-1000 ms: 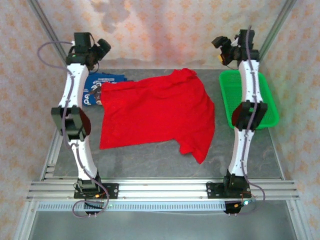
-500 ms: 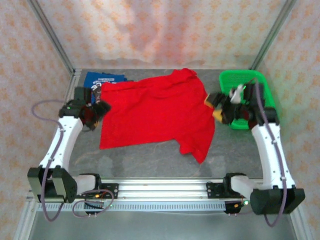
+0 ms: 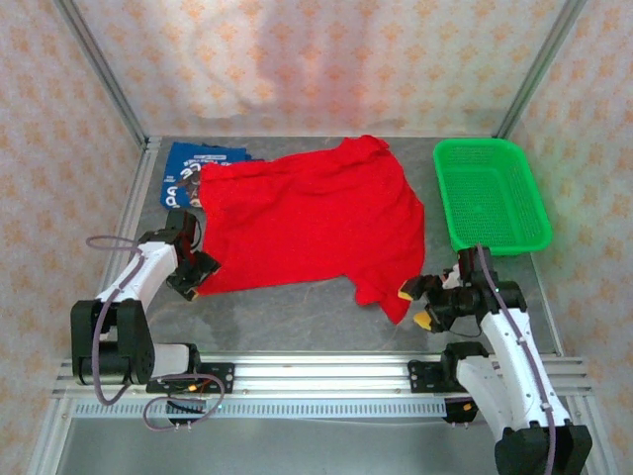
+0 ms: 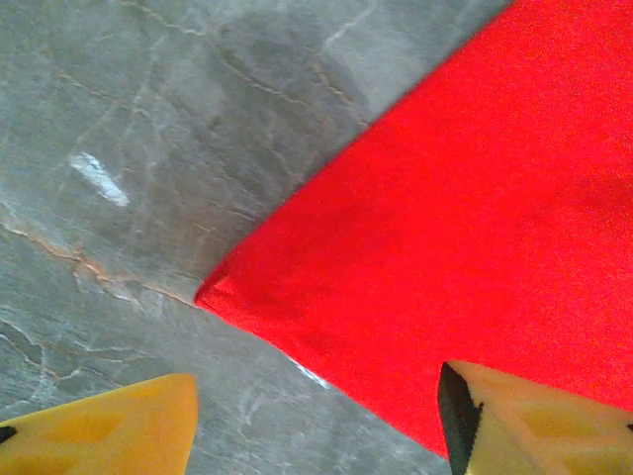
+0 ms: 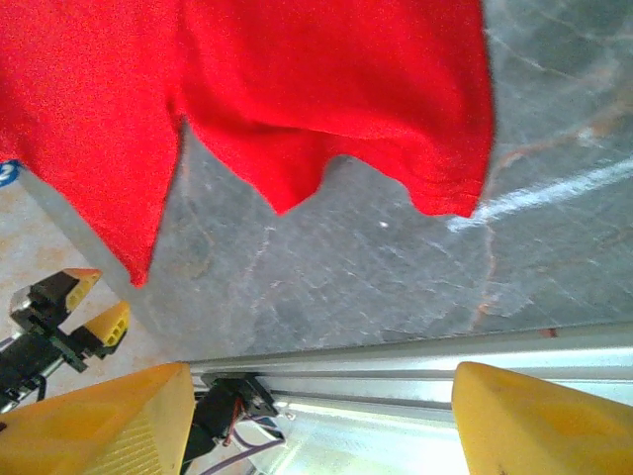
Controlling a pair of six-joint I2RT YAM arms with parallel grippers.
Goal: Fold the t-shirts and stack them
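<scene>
A red t-shirt (image 3: 307,223) lies spread flat, plain side up, in the middle of the grey table. A blue t-shirt (image 3: 186,168) with white lettering sticks out from under its far left edge. My left gripper (image 3: 193,272) is low at the red shirt's near left corner (image 4: 213,294). It is open, one yellow finger (image 4: 534,421) over the cloth and the other over bare table, so the hem runs between them. My right gripper (image 3: 415,305) is open just right of the near right sleeve (image 5: 435,148), with nothing between its fingers.
A green mesh basket (image 3: 490,193) stands at the back right. An aluminium rail (image 5: 396,356) runs along the table's near edge, under the right gripper. Bare grey table (image 3: 287,317) lies between the shirt and the rail. Patterned walls close the back and sides.
Both arms have swung down from a raised pose at the back to the table's near side. The left one went to the shirt's near left corner, the right one to the near right sleeve.
</scene>
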